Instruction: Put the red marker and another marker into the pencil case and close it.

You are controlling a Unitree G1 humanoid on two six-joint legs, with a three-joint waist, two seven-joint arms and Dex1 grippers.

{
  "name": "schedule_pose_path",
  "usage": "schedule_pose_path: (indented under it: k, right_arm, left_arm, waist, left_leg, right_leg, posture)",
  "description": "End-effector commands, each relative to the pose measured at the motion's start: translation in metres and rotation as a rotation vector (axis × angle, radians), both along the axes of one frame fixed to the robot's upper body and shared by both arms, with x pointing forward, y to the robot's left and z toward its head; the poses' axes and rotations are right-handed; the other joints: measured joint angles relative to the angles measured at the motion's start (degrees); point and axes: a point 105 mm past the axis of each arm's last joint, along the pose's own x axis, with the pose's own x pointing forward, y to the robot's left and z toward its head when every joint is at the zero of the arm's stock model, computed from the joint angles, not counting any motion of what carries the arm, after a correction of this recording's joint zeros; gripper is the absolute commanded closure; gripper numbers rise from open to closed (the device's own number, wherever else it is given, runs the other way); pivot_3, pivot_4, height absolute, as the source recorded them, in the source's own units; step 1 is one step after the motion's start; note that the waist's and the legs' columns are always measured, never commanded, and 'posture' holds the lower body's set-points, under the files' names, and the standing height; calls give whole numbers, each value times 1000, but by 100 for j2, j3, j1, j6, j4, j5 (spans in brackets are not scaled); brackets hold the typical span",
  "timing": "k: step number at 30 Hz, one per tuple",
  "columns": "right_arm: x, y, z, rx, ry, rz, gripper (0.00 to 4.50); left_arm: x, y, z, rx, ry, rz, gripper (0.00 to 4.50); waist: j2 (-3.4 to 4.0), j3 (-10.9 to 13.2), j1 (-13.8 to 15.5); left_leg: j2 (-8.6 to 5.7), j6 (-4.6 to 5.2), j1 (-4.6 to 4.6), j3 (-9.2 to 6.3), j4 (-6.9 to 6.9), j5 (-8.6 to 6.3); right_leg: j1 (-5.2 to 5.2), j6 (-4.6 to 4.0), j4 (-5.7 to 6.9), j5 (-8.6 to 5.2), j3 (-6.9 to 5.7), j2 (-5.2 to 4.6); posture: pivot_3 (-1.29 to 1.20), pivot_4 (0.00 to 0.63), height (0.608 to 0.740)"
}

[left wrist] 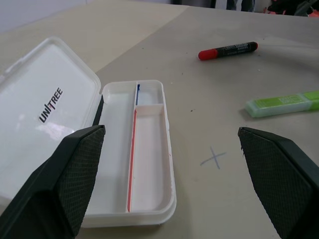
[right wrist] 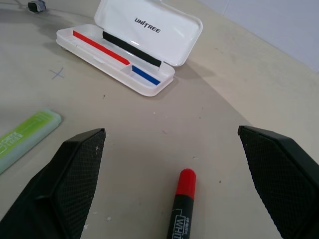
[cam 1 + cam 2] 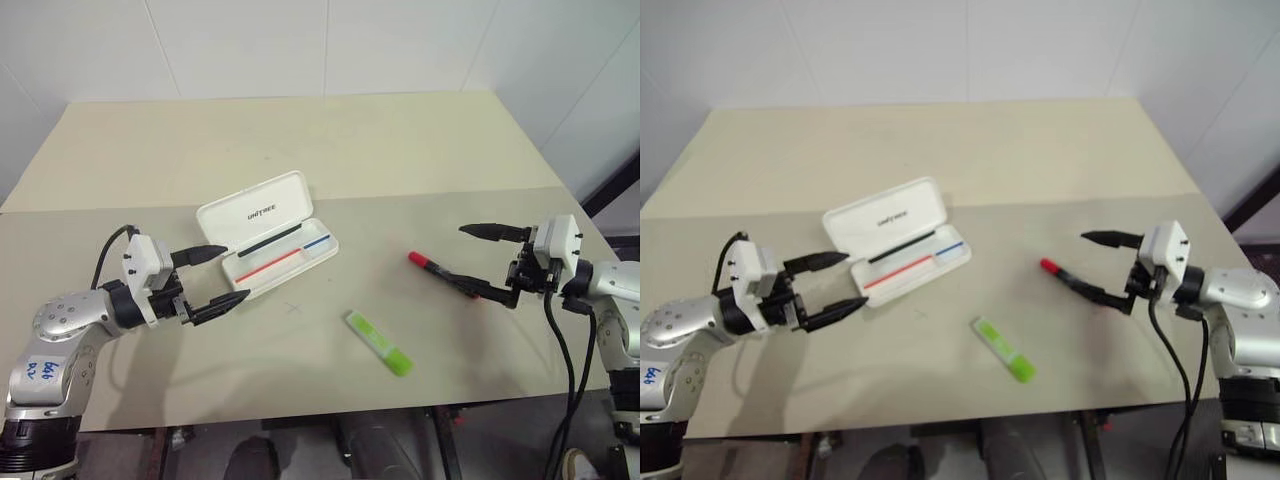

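Both grippers, left gripper (image 3: pixel 214 275) and right gripper (image 3: pixel 493 262), spread apart and empty; red marker (image 3: pixel 441 272) at the pencil case's (image 3: pixel 270 242) 3 o'clock could roll off-grip.

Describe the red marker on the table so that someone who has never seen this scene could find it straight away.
Start at the open white pencil case on the beige table. Look toward the robot's right, where the red marker lies flat just in front of the open right gripper. It has a black barrel and a bright red cap, unlike the chunky lime-green highlighter nearby and the thin red strip in the case.
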Motion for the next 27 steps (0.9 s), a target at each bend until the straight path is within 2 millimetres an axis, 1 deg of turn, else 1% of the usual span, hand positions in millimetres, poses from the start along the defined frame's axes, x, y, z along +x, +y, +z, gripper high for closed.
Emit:
schedule_pose_path:
  k: [1, 3, 8, 10, 12, 14, 15, 17, 20, 22, 27]
  right_arm:
    - [-2, -8, 17, -8, -50, -7, 0]
    - [-4, -8, 15, -9, -38, -3, 0]
    - [-12, -3, 13, -10, 4, 17, 0]
    - [-13, 0, 13, -8, 17, 27, 0]
    - [-13, 4, 14, -14, 22, 45, 0]
    - [-11, 7, 14, -14, 21, 55, 0]
    - [-11, 9, 14, -12, 21, 58, 0]
    - [-11, 14, 14, -9, 21, 68, 0]
    - [-16, 20, 10, -1, 27, 94, 0]
    - [-20, 25, 8, 6, 33, 113, 0]
    - [-33, 47, 4, 15, 44, 178, 0]
  left_arm:
    - [6, -2, 6, 5, -63, -7, 24]
    - [10, -6, 5, 5, -83, -17, 24]
    - [14, -17, 3, -7, -106, -47, 24]
    - [15, -18, 2, -9, -106, -53, 24]
    - [15, -17, 0, -12, -96, -51, 24]
    - [10, -18, 0, -30, -91, -75, 24]
    - [8, -17, 1, -44, -91, -87, 399]
    - [7, -14, -2, -23, -76, -84, 968]
    - [8, -18, -5, 15, -66, -83, 1938]
    - [8, -22, -6, 32, -58, -94, 1938]
    - [11, -21, -11, 69, -20, -89, 1938]
  waist:
    - [0, 0, 0]
    - [-2, 1, -1]
    - [-11, 6, -8]
    - [-11, 6, -20]
    - [-12, 7, -25]
    - [-14, 8, -26]
    - [-14, 8, -26]
    - [-15, 8, -24]
    - [-18, 9, -19]
    - [-18, 9, -14]
    - [-18, 9, -2]
  left_leg:
    - [-4, 0, 3, 1, 0, 0]
    - [-9, 0, 23, 5, -2, 0]
    - [-28, 0, 35, 10, -7, 0]
    - [-44, 0, 40, 9, -10, 0]
    - [-53, 0, 42, 6, -13, 0]
    - [-59, 0, 40, 4, -12, 0]
    - [-63, 0, 40, 4, -12, -1]
    - [-67, -1, 39, 3, -12, -3]
    - [-67, -2, 38, 0, -11, -9]
    - [-67, -1, 37, -1, -12, -13]
    - [-66, -4, 36, -5, -10, -22]
  right_leg:
    - [2, 0, 1, 0, 2, -1]
    - [19, 2, 0, -2, 6, -4]
    - [28, 21, 5, -12, 15, -33]
    - [28, 62, 15, -6, 16, -50]
    - [28, 75, 14, -6, 24, -58]
    - [28, 85, 11, -8, 28, -64]
    - [28, 90, 11, -8, 31, -67]
    - [28, 98, 8, -9, 37, -72]
    - [28, 105, 7, -13, 40, -72]
    - [28, 107, 7, -15, 40, -72]
    - [28, 108, 7, -18, 39, -72]
  posture:
    - [0, 150, 740]
    - [0, 150, 740]
    - [0, 150, 740]
    - [0, 150, 740]
    - [0, 150, 740]
    - [0, 150, 740]
    - [0, 150, 740]
    - [0, 150, 740]
    - [0, 150, 740]
    - [0, 150, 740]
    - [0, 150, 740]
